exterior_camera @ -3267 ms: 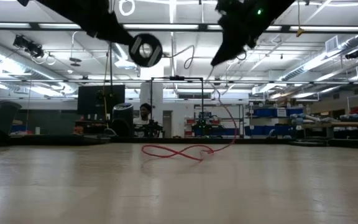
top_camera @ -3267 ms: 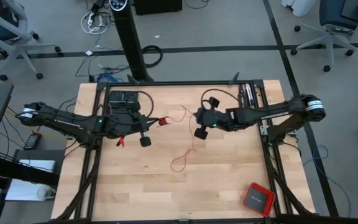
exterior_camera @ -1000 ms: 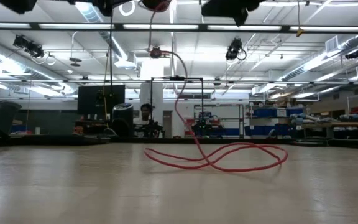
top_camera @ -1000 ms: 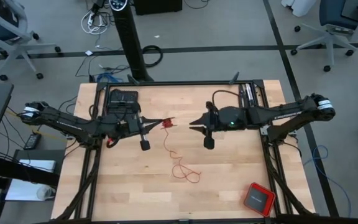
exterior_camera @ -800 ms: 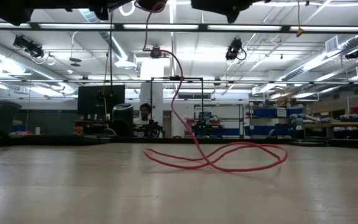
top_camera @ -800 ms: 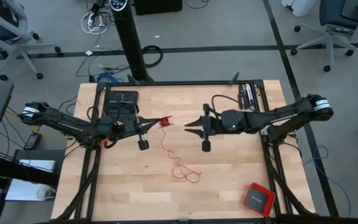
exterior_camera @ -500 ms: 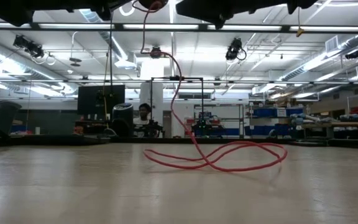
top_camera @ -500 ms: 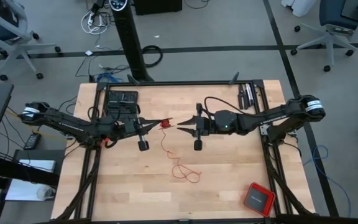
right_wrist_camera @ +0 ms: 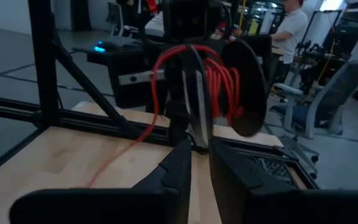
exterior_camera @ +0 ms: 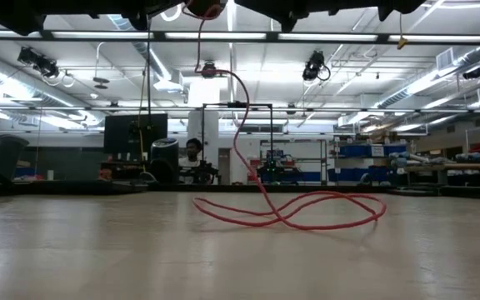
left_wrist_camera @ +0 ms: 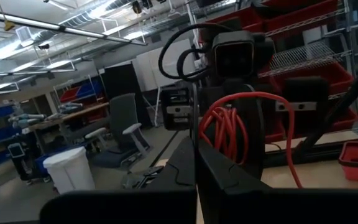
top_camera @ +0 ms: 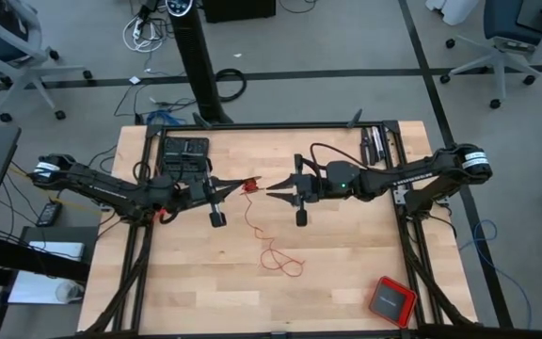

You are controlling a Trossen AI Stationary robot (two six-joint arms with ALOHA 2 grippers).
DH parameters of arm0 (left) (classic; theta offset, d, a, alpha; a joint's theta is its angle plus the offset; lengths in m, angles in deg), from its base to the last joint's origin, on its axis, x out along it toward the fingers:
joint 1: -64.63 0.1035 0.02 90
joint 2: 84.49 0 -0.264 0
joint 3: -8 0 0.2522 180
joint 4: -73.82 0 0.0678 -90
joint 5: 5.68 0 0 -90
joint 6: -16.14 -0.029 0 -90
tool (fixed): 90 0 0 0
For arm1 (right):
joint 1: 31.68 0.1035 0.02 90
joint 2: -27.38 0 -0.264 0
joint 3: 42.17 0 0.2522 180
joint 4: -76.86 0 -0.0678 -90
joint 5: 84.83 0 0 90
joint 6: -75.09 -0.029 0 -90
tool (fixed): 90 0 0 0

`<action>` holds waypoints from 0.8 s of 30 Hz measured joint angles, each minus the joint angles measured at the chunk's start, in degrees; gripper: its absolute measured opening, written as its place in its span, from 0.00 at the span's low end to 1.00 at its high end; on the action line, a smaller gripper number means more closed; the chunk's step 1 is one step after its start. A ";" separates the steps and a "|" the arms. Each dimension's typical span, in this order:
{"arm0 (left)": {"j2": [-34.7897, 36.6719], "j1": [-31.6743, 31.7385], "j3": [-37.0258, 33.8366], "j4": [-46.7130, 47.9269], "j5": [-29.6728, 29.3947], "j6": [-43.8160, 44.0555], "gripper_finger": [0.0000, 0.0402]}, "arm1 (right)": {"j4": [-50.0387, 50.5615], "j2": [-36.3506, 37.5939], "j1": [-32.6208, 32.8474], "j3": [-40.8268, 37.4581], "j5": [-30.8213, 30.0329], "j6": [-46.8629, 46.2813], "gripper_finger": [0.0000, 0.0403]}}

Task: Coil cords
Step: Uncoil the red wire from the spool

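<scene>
Both arms meet nose to nose above the middle of the table. The left gripper (top_camera: 243, 185) is clamped tight on the rim of the black cord (top_camera: 249, 186) spool, with a small red bundle of turns sitting right at its fingertips. From the right wrist view that bundle (right_wrist_camera: 219, 81) wraps around the spool held in the left fingers, which stand closed straight ahead. The right gripper (top_camera: 273, 192) points at the bundle, its tips just beside it, fingers (right_wrist_camera: 179, 163) narrowly parted with a slim gap between them, nothing gripped that I can see. From the bundle the cord drops down off the spool and runs to the table below, ending in loose loops (top_camera: 281, 261) lying flat on the wood, well apart from both grippers. In the low view those loops (exterior_camera: 307, 212) sprawl across the table with one strand rising up to the grippers overhead.
</scene>
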State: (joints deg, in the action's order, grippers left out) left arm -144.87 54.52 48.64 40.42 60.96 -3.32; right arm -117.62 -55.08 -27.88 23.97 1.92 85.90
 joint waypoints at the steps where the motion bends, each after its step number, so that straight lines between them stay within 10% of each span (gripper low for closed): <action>1: 0.00 0.00 0.00 0.02 0.00 0.00 0.00 | -0.27 0.00 0.02 0.00 0.05 0.25 0.13; 24: -2.06 0.31 0.88 -0.52 -2.46 1.82 0.00 | -4.45 0.05 -0.63 0.01 -0.01 3.40 0.13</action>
State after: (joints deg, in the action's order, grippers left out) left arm -146.93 54.83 49.51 39.91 58.50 -1.50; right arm -122.07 -55.02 -28.50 23.98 1.91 89.30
